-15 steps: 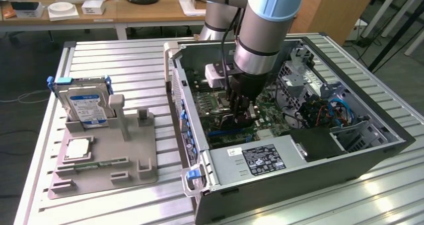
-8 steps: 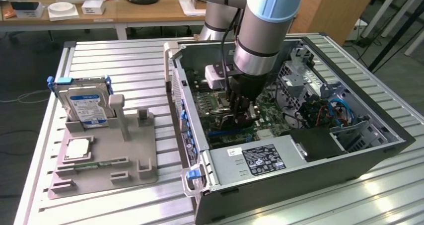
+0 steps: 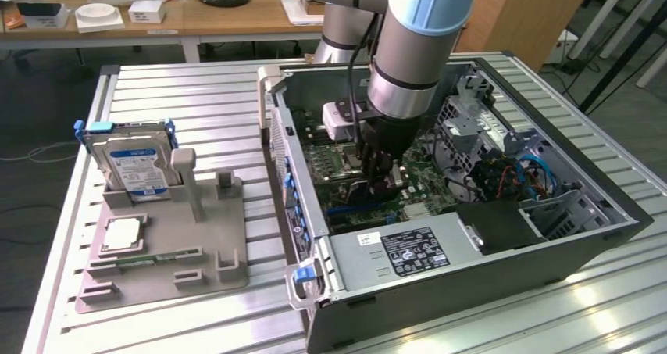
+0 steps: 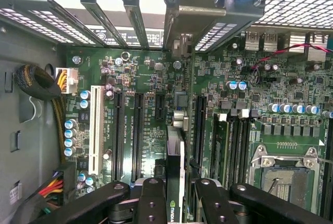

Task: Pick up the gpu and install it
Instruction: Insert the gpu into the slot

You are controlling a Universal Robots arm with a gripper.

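The gpu (image 4: 175,151) is a thin dark card seen edge-on, with a green logo near my fingers. It stands upright over the green motherboard (image 4: 145,78), in line with a long black slot (image 4: 199,125). Its pale metal end reaches toward the case's rear slot openings (image 4: 208,16). My gripper (image 4: 174,206) is partly open around the card, one black finger (image 4: 151,203) on each side. In the exterior view my gripper (image 3: 380,178) hangs low inside the open computer case (image 3: 583,237), just above the board, and hides most of the card.
Beside the case, a grey fixture tray (image 3: 167,248) holds a silver hard drive (image 3: 130,162), a processor chip (image 3: 122,233) and a memory stick (image 3: 156,258). Inside the case are the power supply (image 3: 411,248), the processor socket (image 4: 283,172), a white slot (image 4: 95,130) and cable bundles (image 4: 41,83).
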